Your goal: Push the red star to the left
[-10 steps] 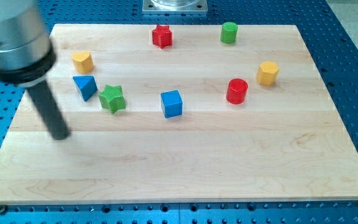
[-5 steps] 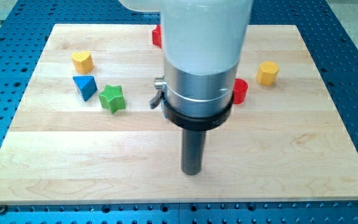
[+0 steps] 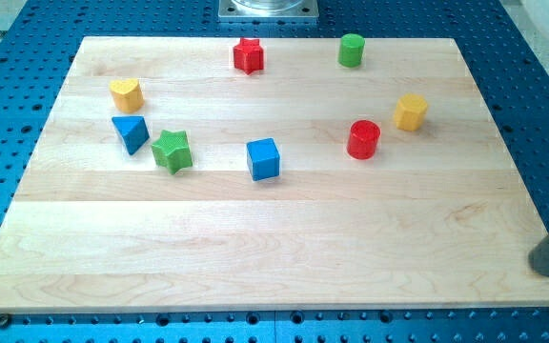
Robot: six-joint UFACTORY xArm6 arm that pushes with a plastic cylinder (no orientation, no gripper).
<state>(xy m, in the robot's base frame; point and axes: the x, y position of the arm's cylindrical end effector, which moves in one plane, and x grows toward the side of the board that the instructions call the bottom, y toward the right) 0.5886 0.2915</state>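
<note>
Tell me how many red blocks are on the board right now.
2. The red star sits near the view's top, left of the green cylinder. The red cylinder is right of centre, beside the yellow block. None looks hidden.

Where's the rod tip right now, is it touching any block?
My tip: at the view's bottom right, just inside the board edge, touching no block, far from the red star.

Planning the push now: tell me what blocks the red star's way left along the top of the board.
Nothing visible does. Left of the red star the wooden board lies bare to its edge; the yellow block sits lower, off that line. My tip is far off at the view's bottom right, just inside the board's edge.
</note>
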